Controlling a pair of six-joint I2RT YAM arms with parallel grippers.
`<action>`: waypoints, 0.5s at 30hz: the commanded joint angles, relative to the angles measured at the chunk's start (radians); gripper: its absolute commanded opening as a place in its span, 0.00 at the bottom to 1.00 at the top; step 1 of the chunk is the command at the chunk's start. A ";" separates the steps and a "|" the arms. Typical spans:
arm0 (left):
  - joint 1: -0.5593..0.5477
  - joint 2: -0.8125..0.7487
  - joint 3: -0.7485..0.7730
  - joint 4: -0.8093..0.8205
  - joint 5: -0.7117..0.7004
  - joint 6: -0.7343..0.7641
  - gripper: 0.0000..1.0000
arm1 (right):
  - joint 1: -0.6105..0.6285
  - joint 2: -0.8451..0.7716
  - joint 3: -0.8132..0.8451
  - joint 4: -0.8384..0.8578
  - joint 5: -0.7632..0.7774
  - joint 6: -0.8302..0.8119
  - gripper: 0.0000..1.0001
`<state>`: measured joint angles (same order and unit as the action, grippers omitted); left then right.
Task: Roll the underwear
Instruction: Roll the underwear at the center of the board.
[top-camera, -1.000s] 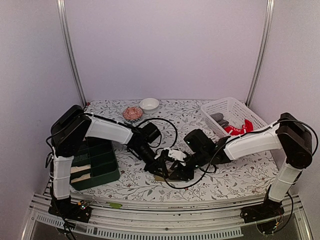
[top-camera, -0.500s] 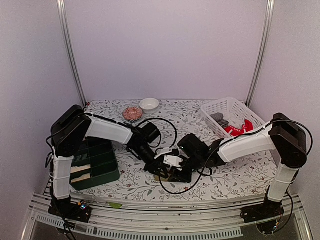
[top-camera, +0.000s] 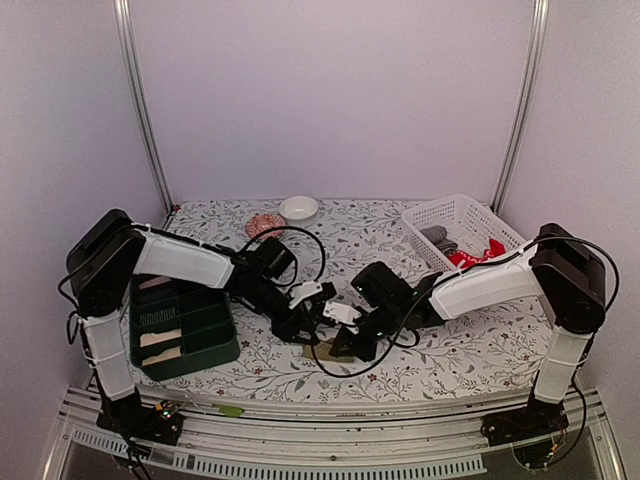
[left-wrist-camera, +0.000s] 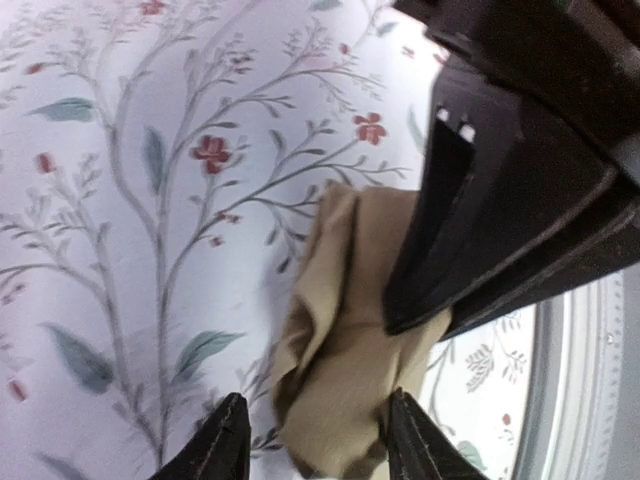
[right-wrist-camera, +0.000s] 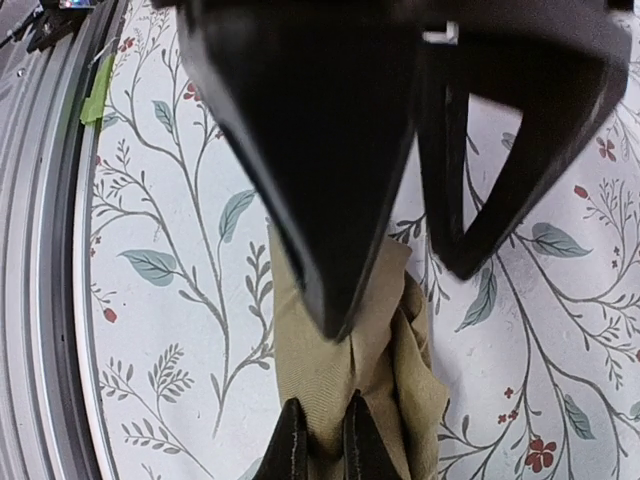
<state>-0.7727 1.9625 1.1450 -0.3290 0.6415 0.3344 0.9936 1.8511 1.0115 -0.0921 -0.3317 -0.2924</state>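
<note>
A khaki-tan underwear (right-wrist-camera: 340, 350) lies bunched in folds on the flowered tablecloth, near the front edge in the top view (top-camera: 323, 350). My right gripper (right-wrist-camera: 322, 445) is shut on a fold at the near end of the cloth and comes in from the right (top-camera: 342, 347). My left gripper (left-wrist-camera: 318, 445) stands open, its two fingers on either side of the other end of the same cloth (left-wrist-camera: 335, 370), reaching in from the left (top-camera: 314, 330). More underwear, one red (top-camera: 478, 258) and one grey (top-camera: 437, 237), lies in the white basket (top-camera: 470, 212).
A dark green compartment box (top-camera: 185, 322) sits at the front left under the left arm. A white bowl (top-camera: 298, 208) and a pink dish (top-camera: 262, 225) stand at the back. The metal rail of the table front (right-wrist-camera: 40, 250) runs close to the cloth.
My right gripper has closed onto the khaki cloth. My left gripper has opened from its grip and the left arm has drawn back to the left.
</note>
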 joint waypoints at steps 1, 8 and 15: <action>0.070 -0.136 -0.084 0.152 -0.208 -0.114 0.48 | -0.049 0.044 -0.006 -0.090 -0.172 0.135 0.00; 0.087 -0.345 -0.252 0.317 -0.364 -0.223 0.50 | -0.182 0.108 0.059 -0.116 -0.385 0.305 0.00; 0.051 -0.513 -0.336 0.483 -0.451 -0.567 0.50 | -0.234 0.181 0.124 -0.089 -0.423 0.475 0.00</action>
<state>-0.6930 1.5322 0.8524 -0.0002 0.2684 -0.0074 0.7761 1.9774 1.1076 -0.1547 -0.7364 0.0555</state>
